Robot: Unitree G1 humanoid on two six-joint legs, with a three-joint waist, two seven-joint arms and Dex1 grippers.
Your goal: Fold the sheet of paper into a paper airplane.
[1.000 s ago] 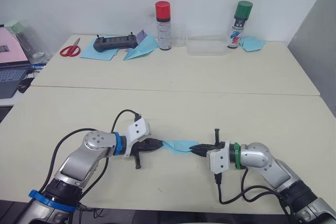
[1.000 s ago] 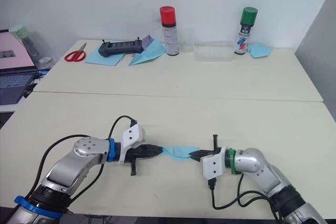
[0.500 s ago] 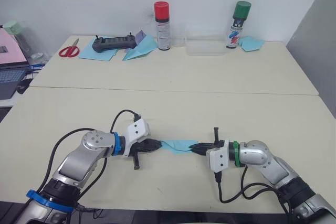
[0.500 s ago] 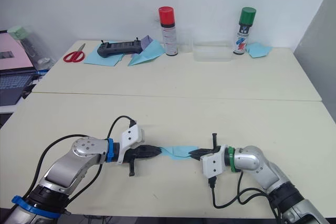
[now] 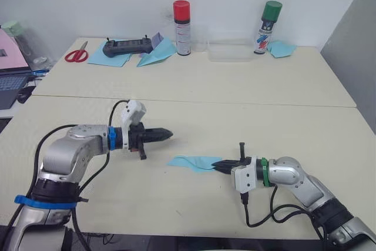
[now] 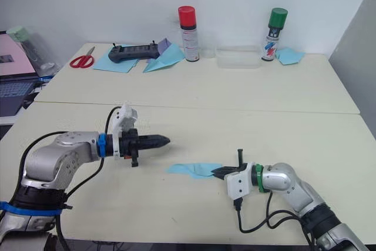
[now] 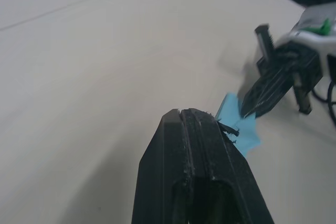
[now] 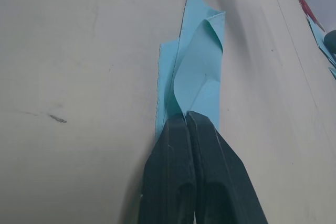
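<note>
Bare table (image 5: 194,116) separates left fingers (image 5: 167,135) from pinched paper (image 5: 191,162).

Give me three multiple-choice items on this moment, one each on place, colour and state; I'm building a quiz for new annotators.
1. Where is the left claw?
A. Clamped on the paper
B. In the air, apart from the paper
C. By the scissors

2. What colour is the cap of the spray can nearest the wider paper dart?
A. Red
B. Green
C. Blue

3. How is the right claw?
A. Open above the paper
B. Shut, empty
C. Shut on the sheet of paper

Key: 1 B, a gap of table separates them. 2 A, the cap is red. 3 C, the right wrist view shows its fingers pinching the paper's end.
</note>
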